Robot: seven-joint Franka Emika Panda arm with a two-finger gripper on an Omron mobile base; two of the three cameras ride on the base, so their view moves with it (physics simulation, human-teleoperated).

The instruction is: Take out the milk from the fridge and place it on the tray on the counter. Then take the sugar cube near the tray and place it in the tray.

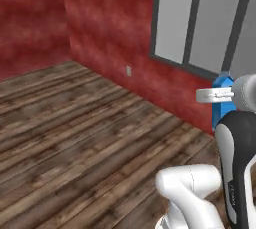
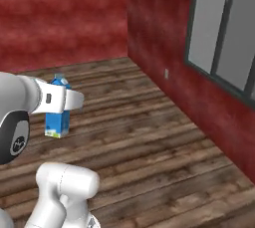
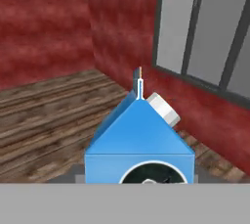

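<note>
Gripping milk (image 3: 139, 142), hand (image 2: 67, 98) part-closed

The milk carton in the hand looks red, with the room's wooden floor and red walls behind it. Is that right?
Not quite. The milk carton is bright blue, not red, as the hand view shows up close; only the walls are red. The rest stands: the hand grips it, with the wooden floor behind.

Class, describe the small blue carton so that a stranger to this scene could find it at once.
Start at the red wall with its grey-paned window above the dark wooden plank floor. In front of them the white arm's end effector grips the bright-blue gable-top milk carton, the scene's sole blue thing, white-capped.
</note>
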